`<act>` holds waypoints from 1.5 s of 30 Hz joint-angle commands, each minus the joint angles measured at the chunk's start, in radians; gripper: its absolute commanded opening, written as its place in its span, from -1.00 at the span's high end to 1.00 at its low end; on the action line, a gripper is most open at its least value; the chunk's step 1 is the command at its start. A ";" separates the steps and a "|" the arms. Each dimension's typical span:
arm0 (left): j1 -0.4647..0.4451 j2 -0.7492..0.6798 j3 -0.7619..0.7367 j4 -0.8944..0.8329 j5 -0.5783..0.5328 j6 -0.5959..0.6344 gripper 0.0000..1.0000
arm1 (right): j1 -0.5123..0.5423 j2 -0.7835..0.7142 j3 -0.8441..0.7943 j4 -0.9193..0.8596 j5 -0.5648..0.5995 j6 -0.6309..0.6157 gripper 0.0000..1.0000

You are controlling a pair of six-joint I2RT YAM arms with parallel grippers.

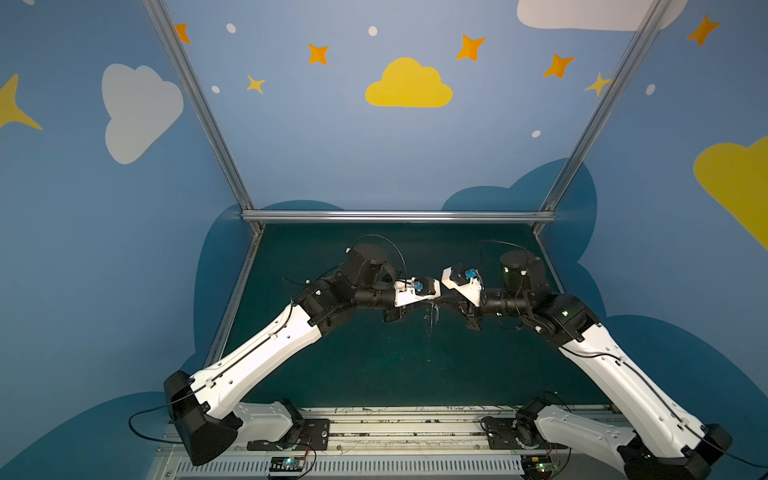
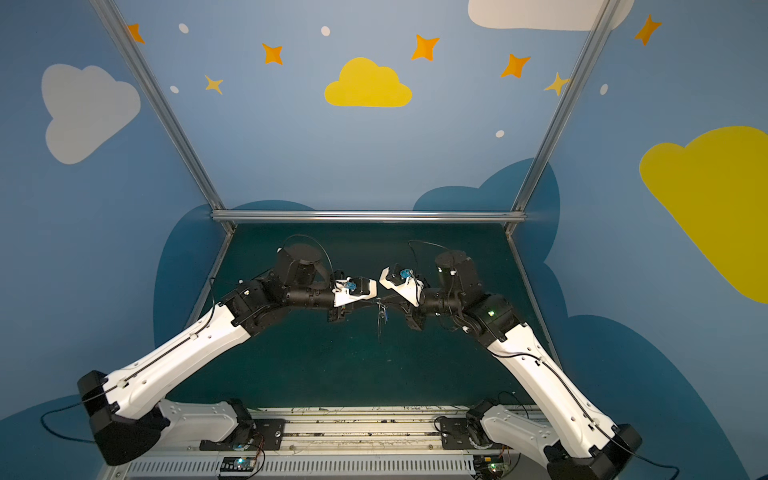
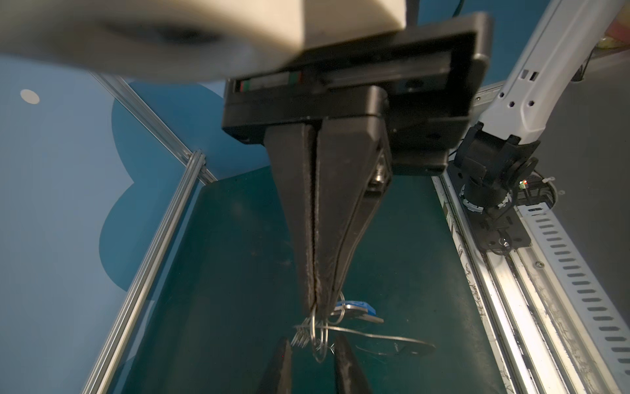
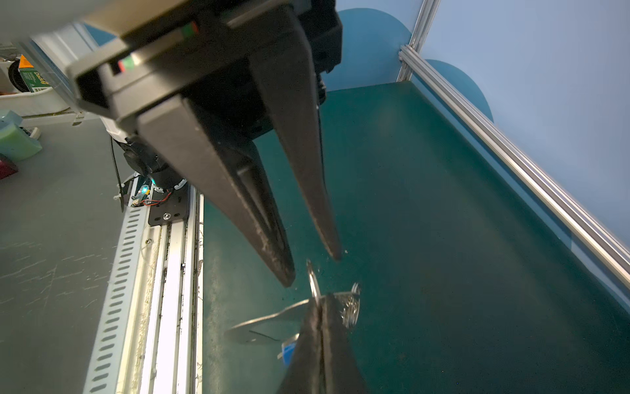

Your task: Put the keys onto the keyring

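Grey keyring (image 4: 262, 327): flat plate held up in the air over the green worktop (image 1: 374, 374), mid-worktop between the two wrists. We see it nearly edge-on in both wrist views.
Right gripper (image 3: 317, 308): jaws fully closed, clamping the keyring at its edge. The bite looks to be on the wire there rather than the plate itself, but the view is too tight for us to settle that.
Wire ring (image 4: 313, 281): stands up out of the right gripper's tips, seen side-on in the right wrist view.
Left gripper (image 4: 312, 267): jaws partly open and holding nothing. The tips sit either side of the wire ring, and we see a gap to both pads.
Keys (image 3: 356, 307): small silver piece with a blue glint, hanging just beside the right gripper's tips, close against the plate.
Ring bunch (image 4: 351, 307): small cluster of wire loops at the plate edge, just beside the right gripper's tips, on the opposite side from the plate body.
Top views: both wrists meet over the middle of the worktop, with the fingertips hidden under the wrist housings. We only get thin wire glints and a blue speck below the meeting point.
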 commanded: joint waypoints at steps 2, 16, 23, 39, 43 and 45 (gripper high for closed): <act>-0.005 0.017 0.036 -0.053 -0.002 -0.007 0.56 | 0.015 0.015 0.042 -0.053 0.015 -0.006 1.00; -0.015 0.053 0.045 -0.053 0.009 -0.023 0.76 | 0.032 -0.004 0.027 -0.018 0.021 -0.002 1.00; -0.022 0.067 0.059 -0.086 0.013 -0.010 0.93 | 0.036 -0.024 0.013 0.000 0.021 -0.020 1.00; -0.002 -0.004 -0.050 0.187 0.040 -0.153 0.94 | 0.015 -0.181 -0.180 0.195 0.162 0.020 0.39; 0.001 -0.033 -0.106 0.311 0.021 -0.221 0.94 | 0.015 -0.201 -0.216 0.217 0.187 0.031 0.35; 0.003 -0.048 -0.136 0.380 0.014 -0.254 0.94 | 0.015 -0.195 -0.217 0.216 0.189 0.034 0.35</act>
